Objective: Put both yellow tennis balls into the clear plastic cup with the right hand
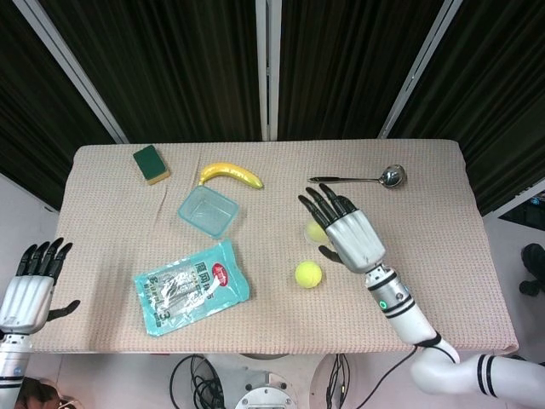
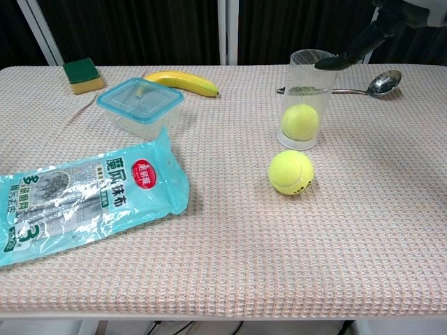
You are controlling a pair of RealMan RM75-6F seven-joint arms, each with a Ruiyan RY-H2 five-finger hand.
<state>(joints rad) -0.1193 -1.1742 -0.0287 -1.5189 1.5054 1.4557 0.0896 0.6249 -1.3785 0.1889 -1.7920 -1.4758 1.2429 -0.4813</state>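
Note:
One yellow tennis ball [image 2: 300, 122] lies at the bottom of the upright clear plastic cup [image 2: 308, 73]. The other tennis ball [image 1: 308, 273] [image 2: 290, 172] sits on the tablecloth just in front of the cup. My right hand [image 1: 347, 237] [image 2: 370, 36] hovers above the cup with fingers spread and nothing in it; in the head view it hides most of the cup, and only a bit of the ball inside [image 1: 315, 232] shows. My left hand [image 1: 30, 285] hangs open off the table's left edge.
A banana [image 1: 231, 174], a green sponge [image 1: 151, 164] and a blue-rimmed clear box [image 1: 207, 210] lie at the back left. A teal packet [image 1: 192, 285] lies front left. A metal spoon [image 1: 362, 179] rests behind the cup.

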